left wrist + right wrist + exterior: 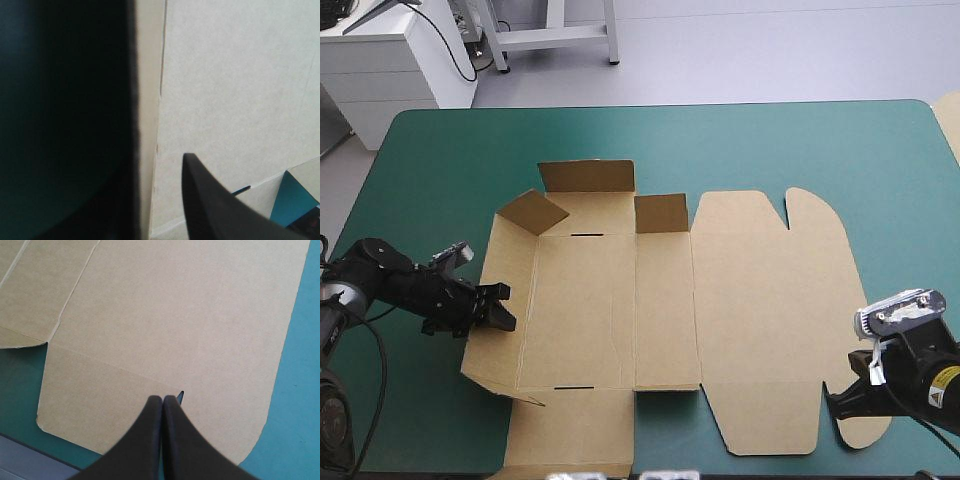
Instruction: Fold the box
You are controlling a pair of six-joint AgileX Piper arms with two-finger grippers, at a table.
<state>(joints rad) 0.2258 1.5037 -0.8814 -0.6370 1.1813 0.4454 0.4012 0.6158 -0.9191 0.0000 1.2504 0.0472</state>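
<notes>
The brown box lies spread out on the teal-green cover, its wide lid panel flat on the right. The left wall is tilted up, and three small flaps stand raised along the far side. My left gripper is open and straddles the left wall's edge. In the left wrist view, one of its fingers is over the box floor and the other is dark beyond the wall. My right gripper is shut, its tip over the lid's near corner flap.
The box's near flap reaches the table's front edge. A pale sheet edge shows at the table's right edge. Teal-green cover shows beyond the box and to its left.
</notes>
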